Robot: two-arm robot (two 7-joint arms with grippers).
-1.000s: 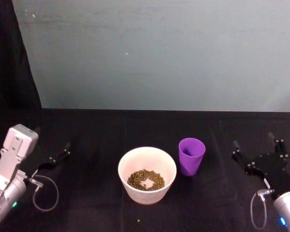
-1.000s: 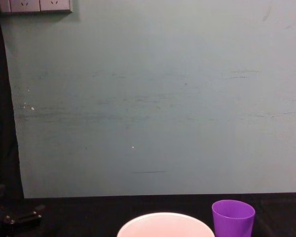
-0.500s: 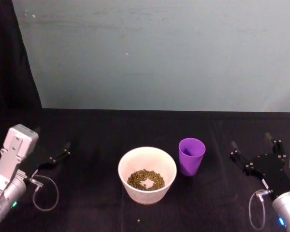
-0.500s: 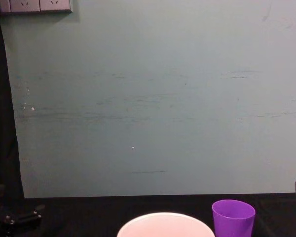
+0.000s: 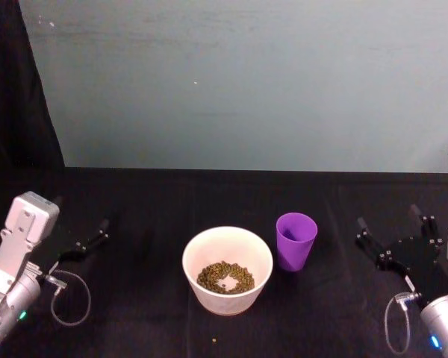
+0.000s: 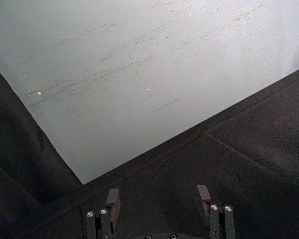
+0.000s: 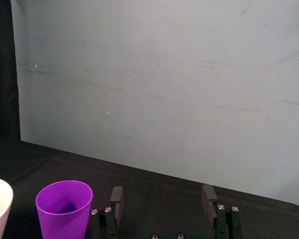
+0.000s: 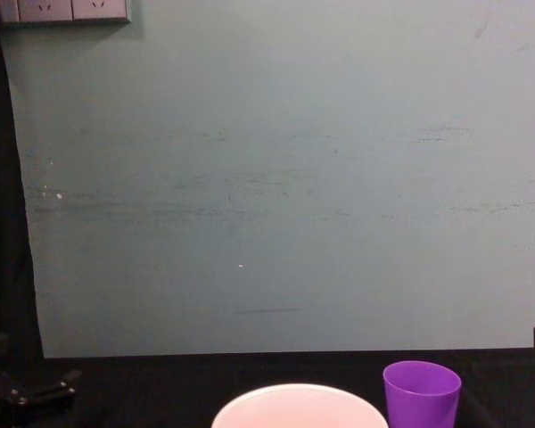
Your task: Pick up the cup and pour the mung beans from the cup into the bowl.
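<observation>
The purple cup [image 5: 296,240] stands upright on the black table, just right of the pale bowl [image 5: 191,253]; it also shows in the chest view [image 8: 421,390] and the right wrist view [image 7: 64,211]. Mung beans [image 5: 225,277] lie in the bottom of the bowl, and I see none inside the cup. My right gripper [image 5: 388,218] is held open above the table to the right of the cup, well apart from it, its fingers [image 7: 117,195] empty. My left gripper [image 5: 81,215] sits open and empty at the far left [image 6: 158,196].
A single stray bean [image 5: 213,341] lies on the black cloth in front of the bowl. A pale teal wall [image 5: 239,82] rises behind the table. Loose cable loops [image 5: 69,300] hang by both wrists. The bowl's rim [image 8: 299,393] shows low in the chest view.
The right gripper has edged very slightly toward the cup. Cup, bowl and left arm have not moved.
</observation>
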